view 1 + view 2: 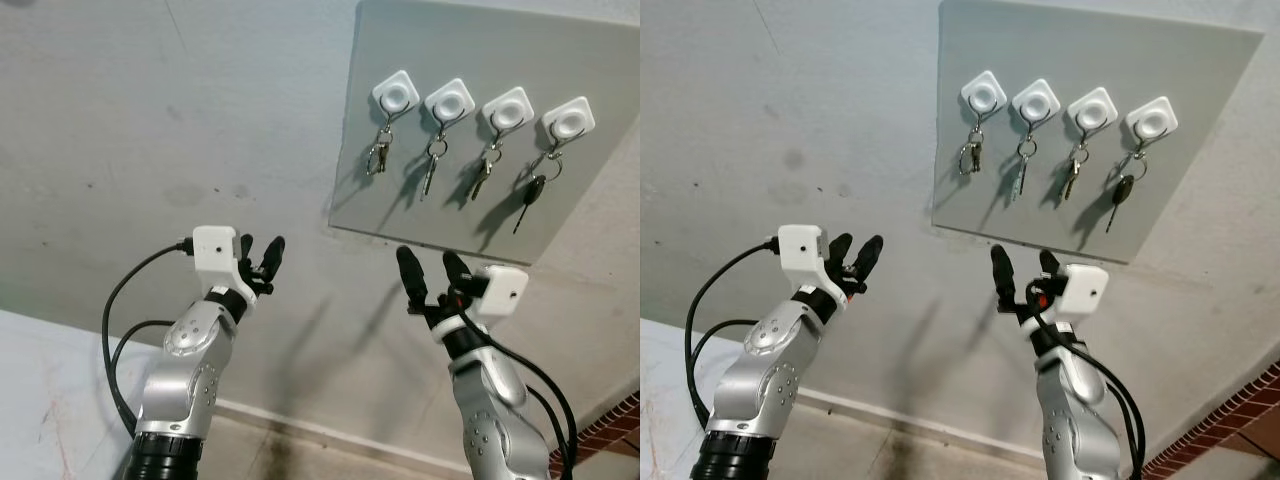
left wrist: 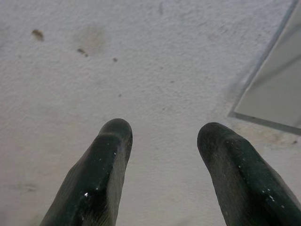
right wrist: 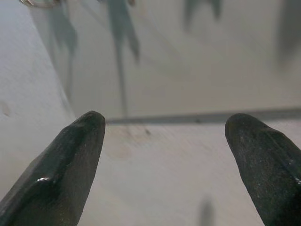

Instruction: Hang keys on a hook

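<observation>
A grey board (image 1: 470, 210) on the wall carries several white hooks (image 1: 397, 95), and a set of keys hangs from each: keys (image 1: 378, 155), keys (image 1: 431, 165), keys (image 1: 483, 170), and a black-headed key (image 1: 533, 190) on the rightmost hook (image 1: 568, 120). My right gripper (image 1: 430, 268) is raised just below the board's lower edge, open and empty. My left gripper (image 1: 262, 255) is raised to the left of the board in front of bare wall, also open and empty. In the left wrist view the fingers (image 2: 101, 174) stand apart before the wall.
The rough grey wall (image 1: 150, 130) has a few dark stains. A pale surface (image 1: 50, 400) lies at the lower left, and a skirting line (image 1: 330, 430) runs along the wall's foot. Red brick (image 1: 610, 430) shows at the lower right corner.
</observation>
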Available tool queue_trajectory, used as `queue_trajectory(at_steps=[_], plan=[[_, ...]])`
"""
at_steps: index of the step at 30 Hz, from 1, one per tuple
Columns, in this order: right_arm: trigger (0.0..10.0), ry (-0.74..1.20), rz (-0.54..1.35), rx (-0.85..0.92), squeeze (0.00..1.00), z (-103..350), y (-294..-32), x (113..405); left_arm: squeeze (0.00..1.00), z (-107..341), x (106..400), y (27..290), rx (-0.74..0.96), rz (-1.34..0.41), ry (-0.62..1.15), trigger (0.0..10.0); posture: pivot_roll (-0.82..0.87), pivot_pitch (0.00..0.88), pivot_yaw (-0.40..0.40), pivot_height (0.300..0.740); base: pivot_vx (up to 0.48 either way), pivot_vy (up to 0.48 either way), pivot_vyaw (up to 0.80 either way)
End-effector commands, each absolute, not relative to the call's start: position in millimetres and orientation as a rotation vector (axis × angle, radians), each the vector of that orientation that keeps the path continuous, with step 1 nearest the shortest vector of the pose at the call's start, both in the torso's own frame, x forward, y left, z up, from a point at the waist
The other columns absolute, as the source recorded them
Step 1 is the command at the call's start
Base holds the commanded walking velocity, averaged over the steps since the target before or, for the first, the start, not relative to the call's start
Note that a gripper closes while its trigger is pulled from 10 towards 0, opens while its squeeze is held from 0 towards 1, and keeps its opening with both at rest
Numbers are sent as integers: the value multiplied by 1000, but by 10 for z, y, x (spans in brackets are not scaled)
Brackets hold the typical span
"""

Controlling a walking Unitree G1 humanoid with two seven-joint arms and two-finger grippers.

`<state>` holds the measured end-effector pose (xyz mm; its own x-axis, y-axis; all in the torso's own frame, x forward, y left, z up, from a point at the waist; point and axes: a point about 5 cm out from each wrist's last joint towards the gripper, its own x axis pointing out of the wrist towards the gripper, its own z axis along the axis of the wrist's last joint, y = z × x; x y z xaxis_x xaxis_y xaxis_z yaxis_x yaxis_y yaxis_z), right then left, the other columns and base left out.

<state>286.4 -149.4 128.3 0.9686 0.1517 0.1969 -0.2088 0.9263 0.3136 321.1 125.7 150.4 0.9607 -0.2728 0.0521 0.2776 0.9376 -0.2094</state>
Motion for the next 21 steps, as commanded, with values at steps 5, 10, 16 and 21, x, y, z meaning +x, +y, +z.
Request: queue_trajectory(at_steps=[5, 10, 16, 21], plan=[[10000, -199, 140, 329, 1000, 1327, -1542, 2828, 0, 1435, 3246, 1291, -250, -264, 2, 10000, -30, 0, 6, 740, 0, 0, 0], [10000, -206, 109, 331, 1000, 1321, -1553, 2799, 0, 1440, 3276, 1278, -274, -284, 10, 10000, -45, 0, 26, 740, 0, 0, 0], [10000, -209, 90, 329, 1000, 1298, -1547, 2756, 0, 1408, 3290, 1294, -303, -292, 38, 10000, -68, 0, 54, 740, 0, 0, 0], [10000, -199, 87, 318, 1000, 1278, -1537, 2725, 0, 1387, 3296, 1301, -313, -289, 46, 10000, -70, 0, 55, 740, 0, 0, 0]])
